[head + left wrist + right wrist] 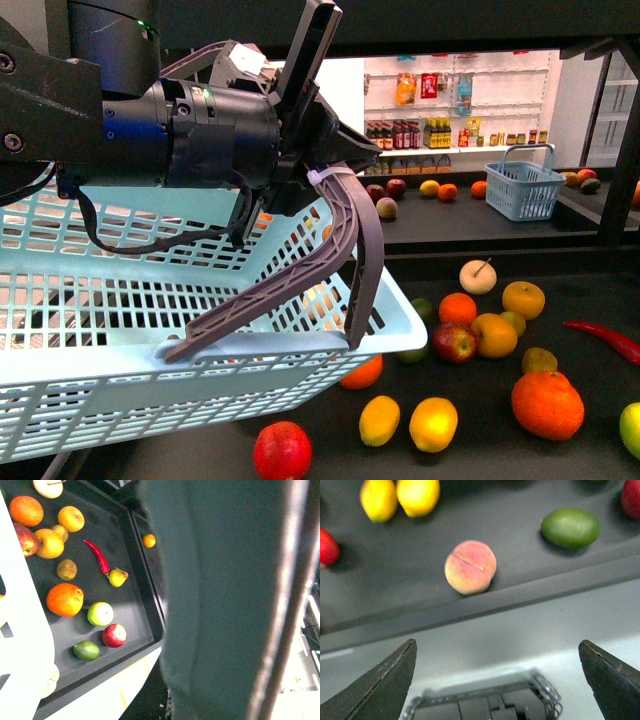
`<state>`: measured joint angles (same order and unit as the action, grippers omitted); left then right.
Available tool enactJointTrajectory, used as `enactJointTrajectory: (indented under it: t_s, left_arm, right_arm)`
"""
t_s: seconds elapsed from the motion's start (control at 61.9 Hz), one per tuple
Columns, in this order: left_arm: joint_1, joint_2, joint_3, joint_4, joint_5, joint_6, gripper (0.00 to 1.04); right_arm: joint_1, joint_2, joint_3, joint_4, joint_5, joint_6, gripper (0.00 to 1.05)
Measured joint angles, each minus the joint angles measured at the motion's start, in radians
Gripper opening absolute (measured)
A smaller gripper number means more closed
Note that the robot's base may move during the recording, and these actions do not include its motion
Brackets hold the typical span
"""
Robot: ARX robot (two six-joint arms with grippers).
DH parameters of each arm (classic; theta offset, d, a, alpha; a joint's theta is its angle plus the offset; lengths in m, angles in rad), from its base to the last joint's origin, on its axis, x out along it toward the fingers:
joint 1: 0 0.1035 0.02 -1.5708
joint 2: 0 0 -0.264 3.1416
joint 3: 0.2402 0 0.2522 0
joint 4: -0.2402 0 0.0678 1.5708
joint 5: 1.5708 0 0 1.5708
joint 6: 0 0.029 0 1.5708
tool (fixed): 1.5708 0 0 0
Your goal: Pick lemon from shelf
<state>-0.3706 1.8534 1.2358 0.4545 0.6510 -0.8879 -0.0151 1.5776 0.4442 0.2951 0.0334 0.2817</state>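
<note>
Shop aisle behind, white racks of bottles at the back; the black shelf in front carries loose fruit. On it the lemon lies near the front edge, just beside a rounder yellow citrus and near a red apple. Left gripper sits at the pale blue basket, jaws closed around its handle, holding it; right gripper has jaws wide, nothing between, by the shelf rim near a peach.
</note>
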Motion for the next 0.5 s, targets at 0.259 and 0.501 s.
enactJointTrajectory:
  t_s: [0.259, 0.501]
  left_arm:
    - [0.0, 0.0, 0.0, 0.0, 0.003, 0.002, 0.07]
    - [0.0, 0.0, 0.0, 0.0, 0.0, 0.001, 0.07]
  right_arm:
    - [0.01, 0.461, 0.286, 0.019, -0.015, 0.074, 0.97]
    - [0.054, 0.703, 0.532, 0.056, -0.047, 0.169, 0.97]
